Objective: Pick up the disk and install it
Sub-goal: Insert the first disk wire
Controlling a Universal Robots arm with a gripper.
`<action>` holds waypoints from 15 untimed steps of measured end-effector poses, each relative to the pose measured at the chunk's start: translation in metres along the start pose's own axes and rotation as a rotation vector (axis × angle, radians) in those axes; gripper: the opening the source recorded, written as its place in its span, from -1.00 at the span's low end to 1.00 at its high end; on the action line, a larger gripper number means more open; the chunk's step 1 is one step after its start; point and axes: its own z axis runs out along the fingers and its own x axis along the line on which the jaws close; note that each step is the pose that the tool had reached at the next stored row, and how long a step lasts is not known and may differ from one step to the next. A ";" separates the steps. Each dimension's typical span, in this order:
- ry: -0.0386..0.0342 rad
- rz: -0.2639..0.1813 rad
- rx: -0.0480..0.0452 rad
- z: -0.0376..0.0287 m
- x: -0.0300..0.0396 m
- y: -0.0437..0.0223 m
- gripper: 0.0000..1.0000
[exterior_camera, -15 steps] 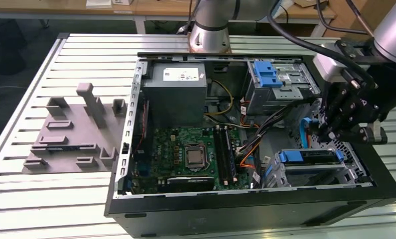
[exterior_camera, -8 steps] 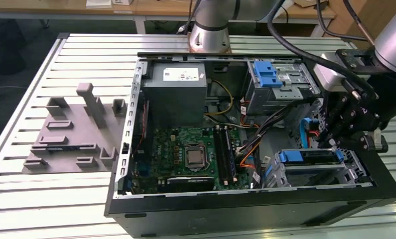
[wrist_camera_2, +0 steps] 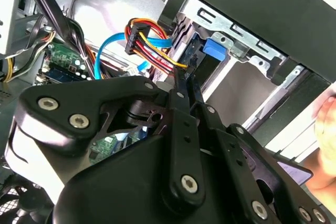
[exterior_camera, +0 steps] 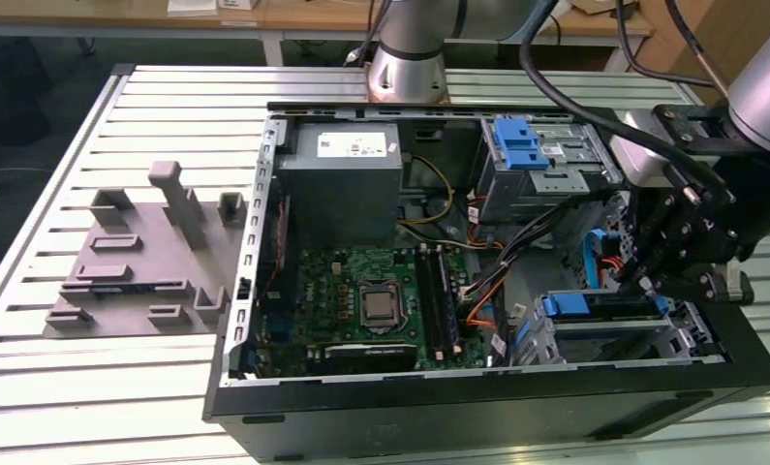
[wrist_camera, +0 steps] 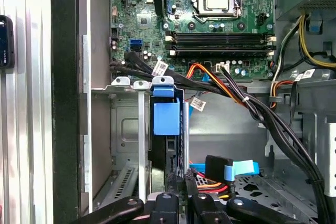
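The disk [exterior_camera: 607, 304] sits on edge in the lower silver drive cage [exterior_camera: 636, 341] at the case's front, on the exterior view's right. In both wrist views its blue caddy tab [wrist_camera: 167, 115] [wrist_camera_2: 212, 49] sticks out at the cage mouth [wrist_camera: 126, 129], with the dark disk body behind it. My black gripper [exterior_camera: 643, 283] hangs just above the cage, at the disk's cable end. Its fingers are shut to a narrow gap, most likely on something small. Whether that is the disk I cannot tell.
A blue data cable and red-orange-yellow power wires [wrist_camera: 231, 171] lie right by the fingertips. In the open case are the motherboard [exterior_camera: 372, 300], a grey power-supply box [exterior_camera: 346, 165] and an upper blue-latched cage [exterior_camera: 524, 145]. A grey fixture plate [exterior_camera: 139, 257] lies beside it. A person's hand [wrist_camera_2: 326, 124] is near.
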 end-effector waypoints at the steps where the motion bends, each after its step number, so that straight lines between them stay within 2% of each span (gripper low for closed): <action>1: 0.0000 0.002 -0.0002 0.0004 0.0007 0.0000 -0.67; 15: 0.0002 0.007 -0.0037 0.0057 0.0023 -0.0003 -0.67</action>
